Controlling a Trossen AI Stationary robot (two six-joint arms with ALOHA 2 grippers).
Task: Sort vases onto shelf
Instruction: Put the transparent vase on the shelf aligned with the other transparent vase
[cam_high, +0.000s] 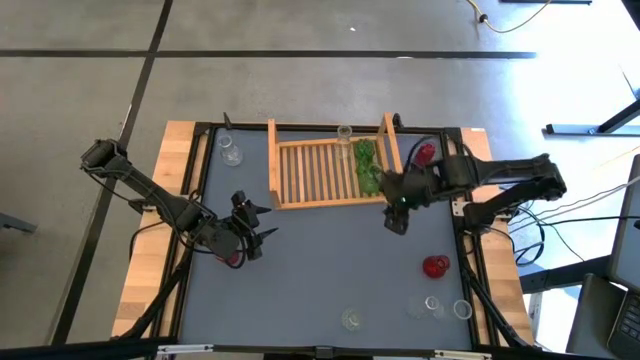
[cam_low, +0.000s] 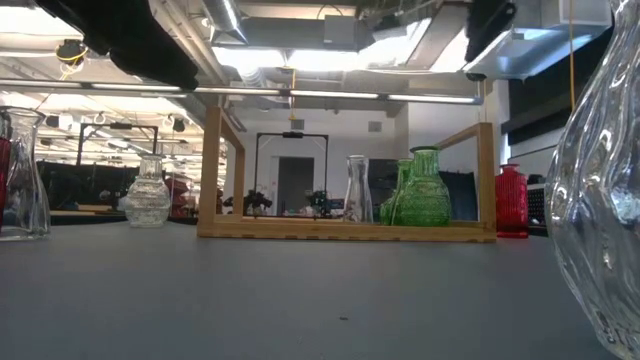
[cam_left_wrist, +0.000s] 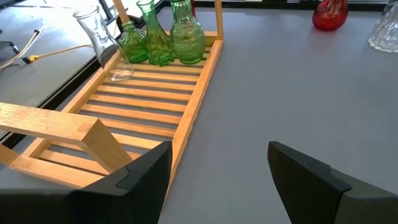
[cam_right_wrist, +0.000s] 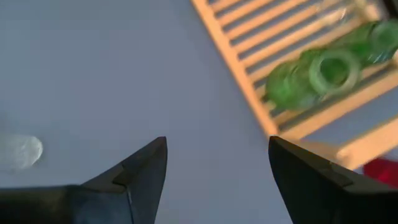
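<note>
Overhead, a grey counter (cam_high: 300, 270) carries a light wooden shelf (cam_high: 310, 172) with a slatted base, set against the far edge near the middle. Three green vases (cam_high: 366, 165) stand clustered at the shelf's right end, and one clear vase (cam_high: 345, 133) stands at the shelf's far edge just beside them.

The right tool (cam_high: 395, 218) hovers over bare counter just off the shelf's near right corner, its two dark fingers (cam_right_wrist: 134, 171) spread apart and holding nothing. The left tool (cam_high: 250, 235) sits over the left half of the counter, near the shelf's near left corner, fingers also apart and empty; a red vase (cam_high: 232, 257) shows just beside it.

Other vases are scattered on the counter. A red vase (cam_high: 425, 153) stands outside the shelf's right end board, near the far right corner. Another red vase (cam_high: 435, 266) stands towards the right edge. Clear vases (cam_high: 445, 307) sit near the front right corner, with one more (cam_high: 351, 319) by the front edge. A clear vase (cam_high: 230, 150) stands near the far left corner.
</note>
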